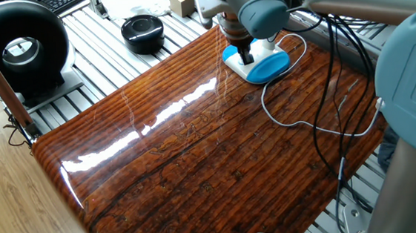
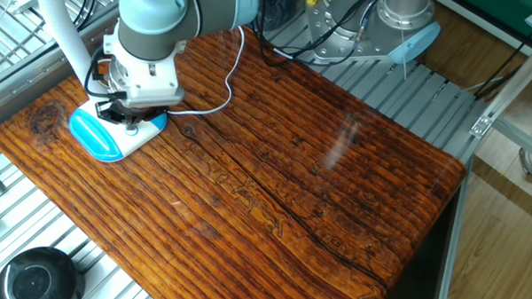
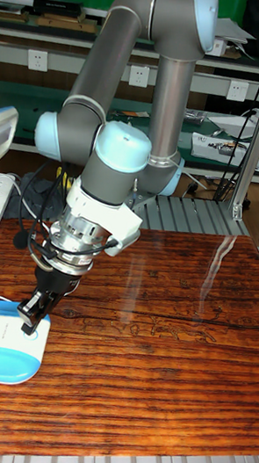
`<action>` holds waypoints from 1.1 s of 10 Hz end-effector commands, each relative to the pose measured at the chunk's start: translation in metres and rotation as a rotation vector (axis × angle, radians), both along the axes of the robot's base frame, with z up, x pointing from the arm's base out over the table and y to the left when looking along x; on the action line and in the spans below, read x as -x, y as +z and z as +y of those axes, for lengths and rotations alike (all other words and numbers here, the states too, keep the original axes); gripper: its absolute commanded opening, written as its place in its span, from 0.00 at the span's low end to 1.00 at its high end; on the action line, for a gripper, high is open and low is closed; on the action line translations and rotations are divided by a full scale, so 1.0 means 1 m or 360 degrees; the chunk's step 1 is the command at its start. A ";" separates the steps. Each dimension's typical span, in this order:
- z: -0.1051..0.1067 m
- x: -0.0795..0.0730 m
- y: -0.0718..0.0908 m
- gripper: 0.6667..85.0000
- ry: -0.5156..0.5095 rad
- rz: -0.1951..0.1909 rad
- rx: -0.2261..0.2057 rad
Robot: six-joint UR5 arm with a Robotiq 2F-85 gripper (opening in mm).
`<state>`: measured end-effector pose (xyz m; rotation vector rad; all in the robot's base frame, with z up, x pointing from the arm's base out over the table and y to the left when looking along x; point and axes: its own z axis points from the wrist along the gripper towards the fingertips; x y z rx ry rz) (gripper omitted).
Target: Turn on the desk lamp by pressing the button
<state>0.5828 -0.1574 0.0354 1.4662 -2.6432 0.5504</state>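
Wood-grain table point(image 2: 291, 186) glossy under green-walled room; gripper point(image 3: 33, 312) on desk lamp point(image 3: 10, 357), finger state unclear.

The desk lamp point(image 1: 267, 67) has a base half white and half bright blue, a white stem, and a thin white cord point(image 1: 282, 118) trailing over the table point(image 1: 196, 154), whose glossy wood is reddish-brown with dark streaked grain. Above the lamp base the arm point(image 3: 120, 82) is grey with pale blue joint caps, ending in a black gripper point(image 3: 33, 312). Beyond the table's edge, on silver ribbed metal, sits a black disc-shaped device point(image 1: 142, 31).
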 end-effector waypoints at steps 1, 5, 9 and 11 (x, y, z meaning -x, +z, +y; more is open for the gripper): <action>0.001 0.000 -0.003 0.00 0.0005 0.0011 -0.0021; 0.005 0.001 -0.009 0.00 0.0005 0.0011 -0.0009; 0.038 0.016 0.028 0.00 -0.0073 0.0111 -0.0135; 0.033 0.017 0.043 0.00 -0.0197 0.0100 -0.0261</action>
